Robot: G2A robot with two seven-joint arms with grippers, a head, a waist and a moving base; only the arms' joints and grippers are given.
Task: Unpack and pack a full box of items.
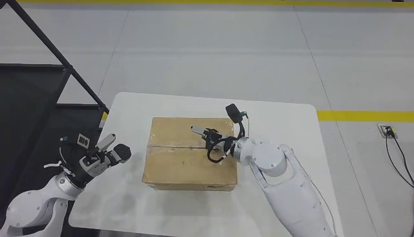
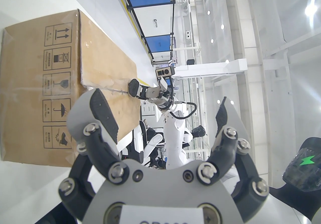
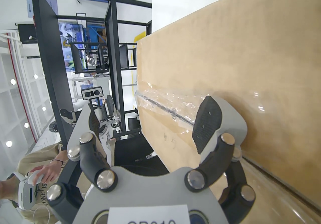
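A closed cardboard box (image 1: 187, 156) sits in the middle of the white table (image 1: 284, 124), its top flaps sealed by clear tape along the seam (image 3: 165, 107). My right gripper (image 1: 206, 135) hovers over the box top (image 3: 238, 41), open, with one finger pad (image 3: 208, 124) close to the taped seam. My left gripper (image 1: 114, 146) is off the box's left side near the table edge, open and holding nothing. In the left wrist view the left gripper (image 2: 163, 119) faces the printed side of the box (image 2: 37, 79), with the right gripper (image 2: 134, 88) farther off on the box top.
A black metal frame (image 1: 45, 62) stands just beyond the table's left side. Bare table surface runs around the box on every side, widest at the right (image 1: 291, 191).
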